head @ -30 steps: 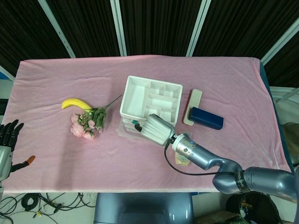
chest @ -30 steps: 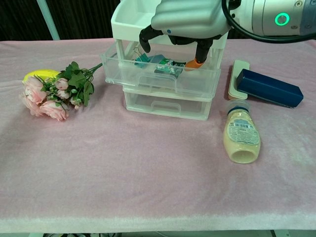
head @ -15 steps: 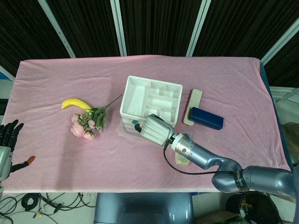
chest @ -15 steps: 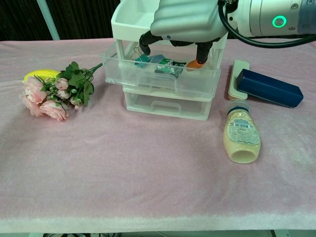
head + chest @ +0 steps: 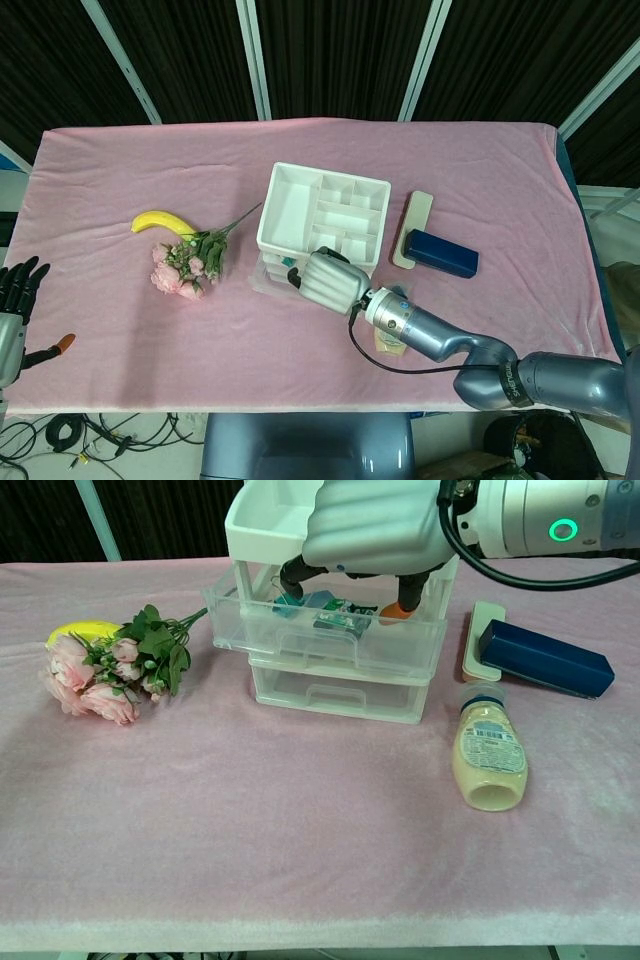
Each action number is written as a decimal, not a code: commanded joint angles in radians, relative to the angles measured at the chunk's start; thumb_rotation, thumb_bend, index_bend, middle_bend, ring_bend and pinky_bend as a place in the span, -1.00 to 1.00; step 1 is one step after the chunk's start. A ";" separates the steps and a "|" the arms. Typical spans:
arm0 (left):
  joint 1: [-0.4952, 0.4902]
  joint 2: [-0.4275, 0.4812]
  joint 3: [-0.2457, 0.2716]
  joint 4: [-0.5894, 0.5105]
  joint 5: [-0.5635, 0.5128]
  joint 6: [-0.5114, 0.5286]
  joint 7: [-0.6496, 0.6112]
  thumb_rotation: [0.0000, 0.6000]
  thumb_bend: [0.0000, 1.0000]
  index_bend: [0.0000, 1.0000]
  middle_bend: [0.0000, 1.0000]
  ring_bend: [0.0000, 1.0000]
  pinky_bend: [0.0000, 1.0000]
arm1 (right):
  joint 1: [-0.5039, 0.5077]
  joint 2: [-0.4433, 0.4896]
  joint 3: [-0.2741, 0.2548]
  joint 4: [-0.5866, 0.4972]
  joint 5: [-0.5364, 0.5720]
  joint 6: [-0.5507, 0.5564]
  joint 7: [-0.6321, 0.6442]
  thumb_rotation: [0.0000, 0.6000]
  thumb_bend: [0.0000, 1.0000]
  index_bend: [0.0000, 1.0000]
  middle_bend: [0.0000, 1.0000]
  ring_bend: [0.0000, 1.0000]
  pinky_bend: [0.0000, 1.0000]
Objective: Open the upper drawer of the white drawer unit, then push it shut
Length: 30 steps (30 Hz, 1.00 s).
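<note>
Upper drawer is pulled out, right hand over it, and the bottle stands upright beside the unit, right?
Not quite: the bottle lies on its side, as the chest view shows. The upper drawer is pulled out with the right hand over it.

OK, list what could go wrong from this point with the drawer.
1. The right hand hangs over the open upper drawer with its fingers curled down inside; pushing now could trap them against the white drawer unit.
2. The unit may slide on the pink cloth towards the flowers or the bottle.
</note>
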 commanded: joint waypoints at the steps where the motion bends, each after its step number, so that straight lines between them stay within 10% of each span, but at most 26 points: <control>1: 0.000 0.000 0.000 0.000 0.000 0.000 -0.001 1.00 -1.00 -1.00 -1.00 -1.00 -1.00 | 0.002 -0.001 -0.004 0.004 -0.011 0.000 -0.003 1.00 -0.79 -0.39 0.97 0.94 0.76; 30: 0.000 0.005 -0.003 -0.008 -0.011 -0.007 -0.011 1.00 -1.00 -1.00 -1.00 -1.00 -1.00 | 0.000 -0.016 -0.023 0.038 -0.092 0.003 0.000 1.00 -0.78 0.18 0.98 0.96 0.76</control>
